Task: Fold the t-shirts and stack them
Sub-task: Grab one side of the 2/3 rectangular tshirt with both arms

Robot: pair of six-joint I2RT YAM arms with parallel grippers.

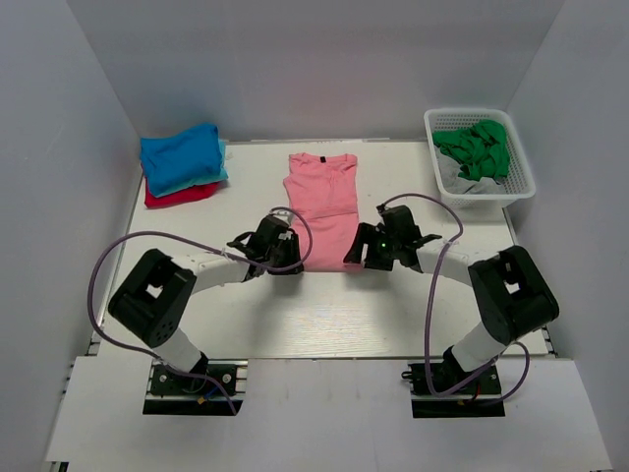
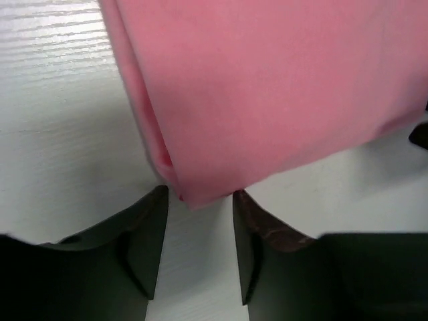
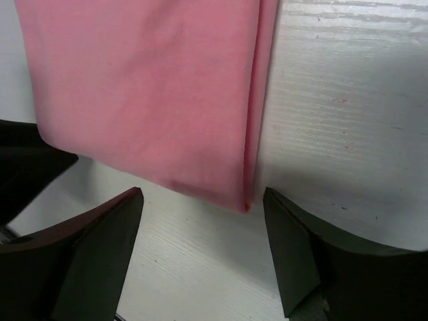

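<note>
Left gripper [image 2: 200, 200] is part-open with nothing held, and the near-left hem corner of the pink shirt [image 2: 267, 87] pokes right into the gap between its jaws. Right gripper [image 3: 204, 200] gapes wider, empty too, with the near-right corner just ahead of it. The shirt lies mid-table, folded narrow, its long axis running away from the arms with the collar toward the far edge. Each arm has its own corner, neither nearer. White table [image 1: 324, 315]. Folded stack [image 1: 182, 162] at the far-left corner. Basket [image 1: 521, 182] of green cloth [image 1: 477, 147] far-right. Grey walls [image 1: 295, 59] around.
</note>
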